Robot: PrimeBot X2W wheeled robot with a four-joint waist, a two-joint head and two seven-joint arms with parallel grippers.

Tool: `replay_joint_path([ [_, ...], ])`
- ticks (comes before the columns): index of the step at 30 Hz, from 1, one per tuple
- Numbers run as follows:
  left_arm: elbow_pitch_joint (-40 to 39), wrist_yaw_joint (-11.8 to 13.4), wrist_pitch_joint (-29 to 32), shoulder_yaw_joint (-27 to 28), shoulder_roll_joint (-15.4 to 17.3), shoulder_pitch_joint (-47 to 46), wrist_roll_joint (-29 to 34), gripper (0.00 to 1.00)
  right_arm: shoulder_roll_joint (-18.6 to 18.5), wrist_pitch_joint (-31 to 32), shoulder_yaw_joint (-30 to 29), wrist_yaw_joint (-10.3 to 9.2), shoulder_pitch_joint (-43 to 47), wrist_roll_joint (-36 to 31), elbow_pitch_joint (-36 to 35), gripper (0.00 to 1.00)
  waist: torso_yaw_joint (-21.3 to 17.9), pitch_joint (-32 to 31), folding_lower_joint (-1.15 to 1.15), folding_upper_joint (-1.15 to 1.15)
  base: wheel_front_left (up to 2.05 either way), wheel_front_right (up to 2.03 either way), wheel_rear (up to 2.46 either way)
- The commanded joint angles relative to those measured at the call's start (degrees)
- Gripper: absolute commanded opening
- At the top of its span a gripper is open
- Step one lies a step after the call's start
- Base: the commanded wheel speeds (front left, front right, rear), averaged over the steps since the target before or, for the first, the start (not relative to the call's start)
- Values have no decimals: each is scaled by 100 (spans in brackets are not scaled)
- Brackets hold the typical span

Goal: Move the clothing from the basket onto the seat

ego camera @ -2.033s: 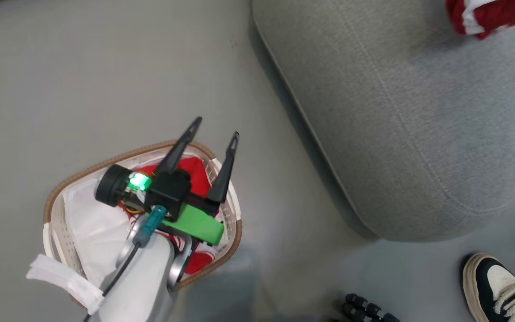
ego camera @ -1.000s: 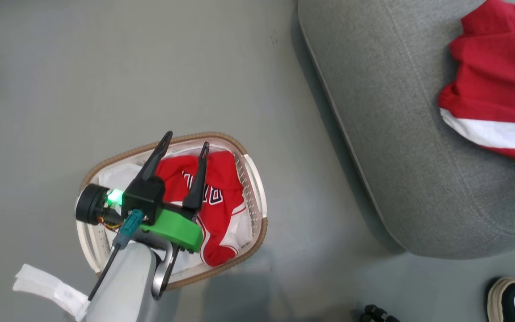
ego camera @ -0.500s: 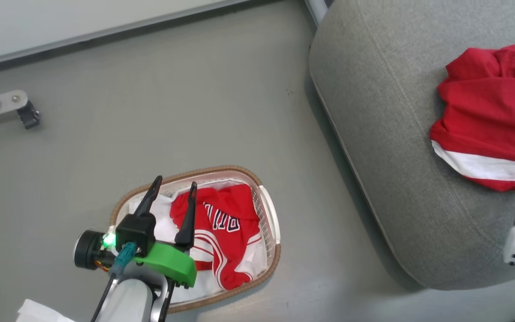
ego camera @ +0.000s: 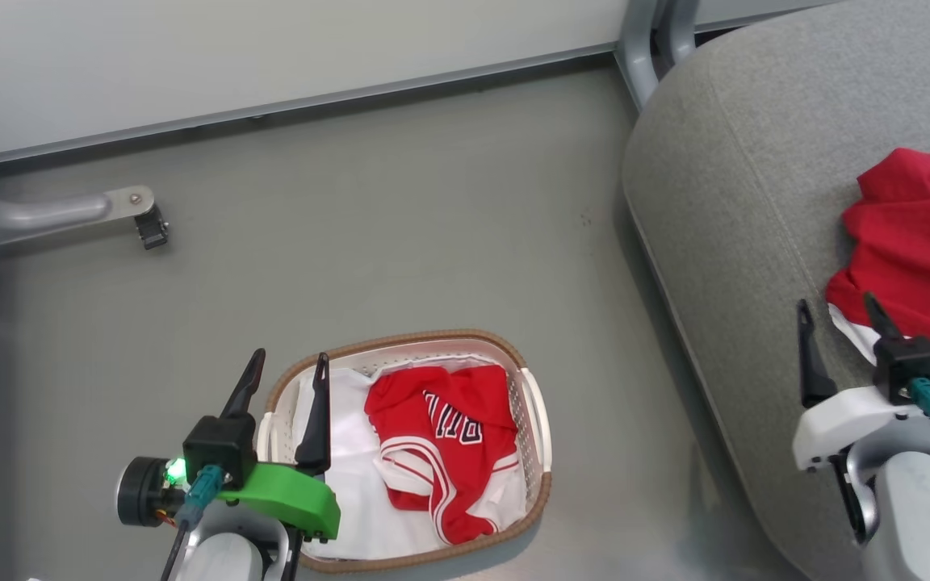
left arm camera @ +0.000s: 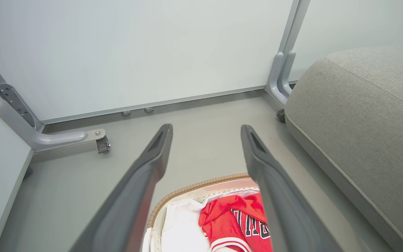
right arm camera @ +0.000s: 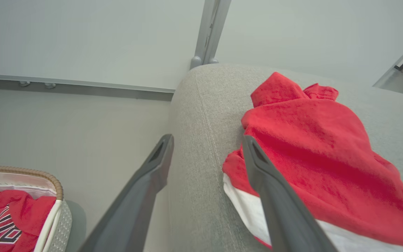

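Grey floor (ego camera: 400,202) is carrying the basket (ego camera: 425,334), where a lettered red jersey (ego camera: 441,436) is lying crumpled on a white sheet (ego camera: 348,484). It is looking soft, light and floppy, so a raised fold near its bunched upper edge is probably offering the best pinch without catching the sheet. Over the basket's left edge the left gripper (ego camera: 290,355) is hovering spread and empty, while the right gripper (ego camera: 834,301) is hanging equally spread at the seat (ego camera: 723,202), beside another red garment (ego camera: 917,242) lying there.

Left tool (ego camera: 290,355): long dark tapered fingers (ego camera: 317,411), black block, green housing, teal plug; right tool (ego camera: 834,301) has white housing.
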Motion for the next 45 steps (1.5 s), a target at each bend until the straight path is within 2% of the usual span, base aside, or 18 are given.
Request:
replay_joint_path([
  [1,-19,67,-5,62,8,126,-23,100,51,-10,161,-8,95,89,-86,100,260,-192,0,0,0,0,0],
  [11,-217,351,-5,672,9,286,98,100,338,-11,975,-8,105,558,-386,100,656,-260,0,0,0,0,0],
  [21,-434,416,-5,915,9,578,131,100,376,-10,1239,-8,378,971,-527,100,823,-438,0,0,0,0,0],
  [33,-230,401,-5,587,9,678,-51,100,381,-10,1298,-8,423,1021,-541,100,728,-358,0,0,0,0,0],
  [45,448,290,-6,-118,12,31,-486,100,382,-10,1443,-7,-136,1156,-1024,100,424,638,0,0,0,0,0],
])
